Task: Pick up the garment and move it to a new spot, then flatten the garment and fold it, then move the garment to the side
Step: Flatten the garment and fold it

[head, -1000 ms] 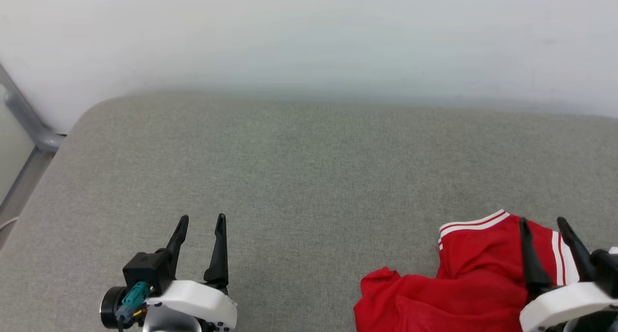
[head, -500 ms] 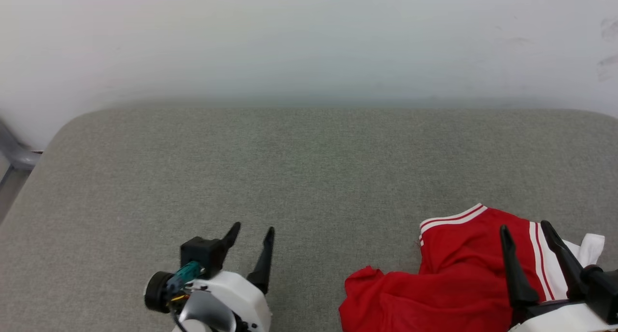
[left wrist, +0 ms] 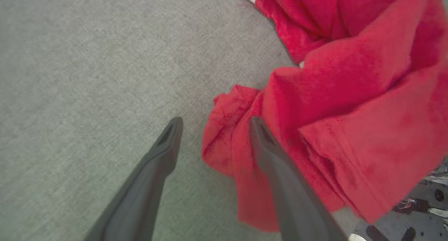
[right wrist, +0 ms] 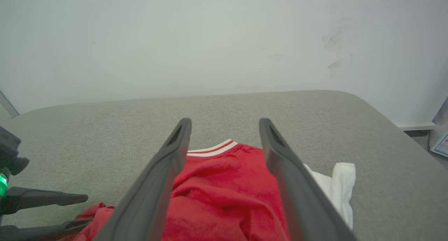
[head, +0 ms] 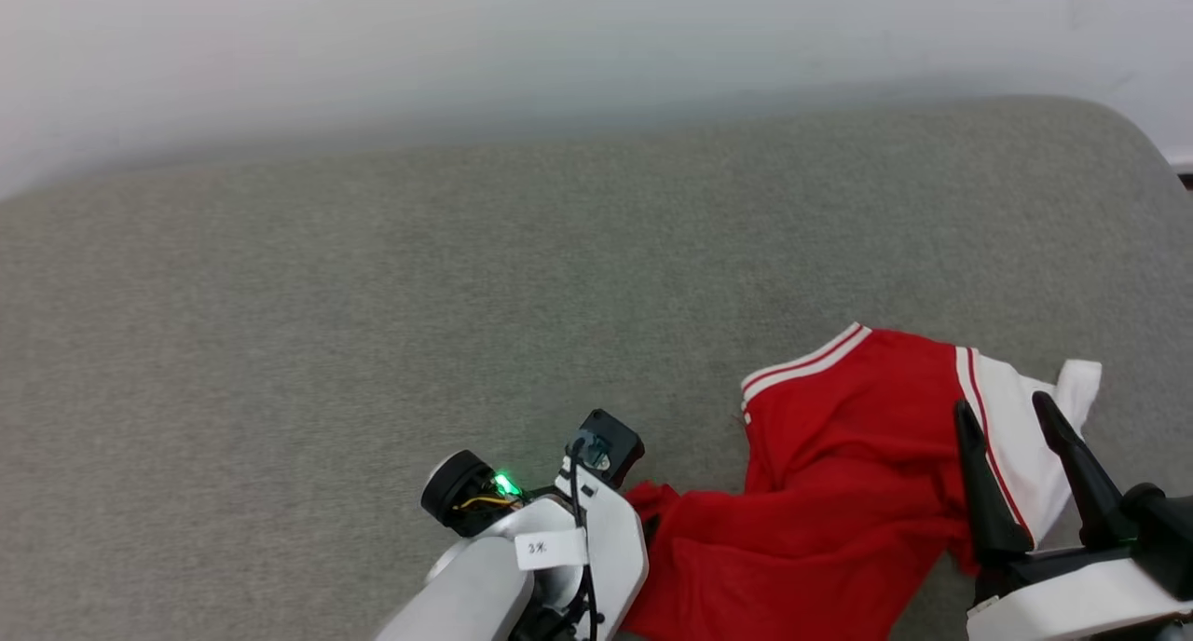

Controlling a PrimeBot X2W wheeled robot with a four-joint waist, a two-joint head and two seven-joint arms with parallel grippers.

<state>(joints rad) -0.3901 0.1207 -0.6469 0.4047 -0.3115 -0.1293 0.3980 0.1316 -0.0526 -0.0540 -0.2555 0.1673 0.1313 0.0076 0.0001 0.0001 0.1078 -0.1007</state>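
Note:
The garment [head: 839, 473] is a crumpled red shirt with a white sleeve [head: 1025, 436] and striped trim, lying at the front right of the grey cushioned surface [head: 373, 296]. My left wrist [head: 559, 529] is tipped down at the shirt's left end, hiding its fingers in the head view. In the left wrist view my left gripper [left wrist: 215, 122] is open, one finger over the bunched red edge [left wrist: 224, 136] and one over bare cushion. My right gripper [head: 1005, 413] hangs open above the shirt's right part [right wrist: 224, 185], near the white sleeve [right wrist: 341, 185], holding nothing.
A pale wall [head: 596, 35] backs the cushioned surface. Its rounded far right corner [head: 1137, 138] drops to the floor. Part of the shirt hangs over the front edge, with floor clutter [left wrist: 420, 206] below. Bare cushion stretches left and behind the shirt.
The head camera has swung right, shifting the whole picture. My left gripper has moved right to the shirt's left end and tipped downward. The right gripper stays open over the shirt.

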